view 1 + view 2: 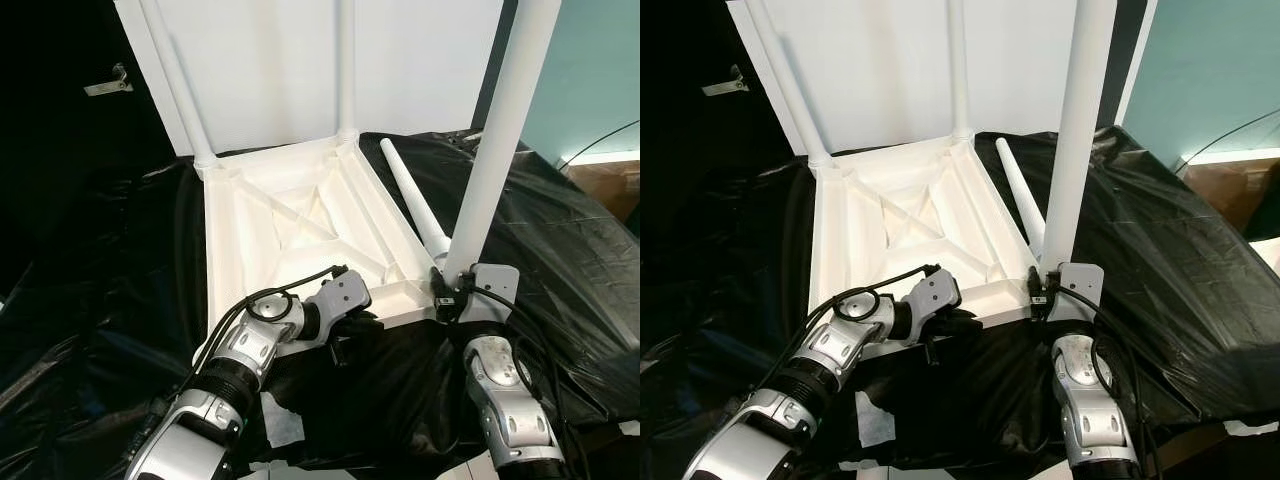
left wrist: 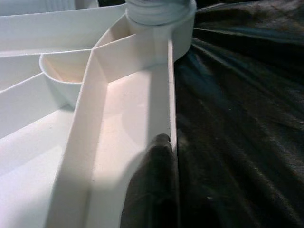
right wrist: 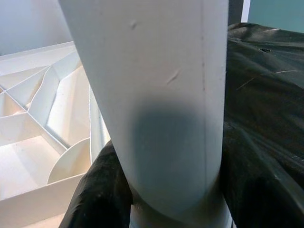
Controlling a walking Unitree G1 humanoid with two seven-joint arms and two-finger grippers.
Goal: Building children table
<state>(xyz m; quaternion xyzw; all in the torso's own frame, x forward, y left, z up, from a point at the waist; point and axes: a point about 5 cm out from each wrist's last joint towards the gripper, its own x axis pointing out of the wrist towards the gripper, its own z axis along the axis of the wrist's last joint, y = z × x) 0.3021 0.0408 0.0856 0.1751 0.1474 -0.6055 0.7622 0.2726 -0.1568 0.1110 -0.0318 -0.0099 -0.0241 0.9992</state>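
Observation:
The white children's table (image 1: 290, 215) lies upside down on black plastic sheeting. Two white legs (image 1: 180, 80) (image 1: 346, 60) stand in its far corners. A third leg (image 1: 500, 130) stands upright at the near right corner, with my right gripper (image 1: 450, 290) shut around its base; the right wrist view shows this leg (image 3: 156, 95) between black fingers (image 3: 95, 199). A loose leg (image 1: 410, 200) lies on the sheeting beside the table's right side. My left gripper (image 1: 345, 335) is shut on the table's near rim; one finger (image 2: 152, 190) presses the rim wall (image 2: 161, 85).
Black plastic sheeting (image 1: 560, 260) covers the work table all around. A white panel (image 1: 270, 60) leans behind the table. Brown floor shows at the far right. A scrap of white paper (image 1: 285, 420) lies near my left arm.

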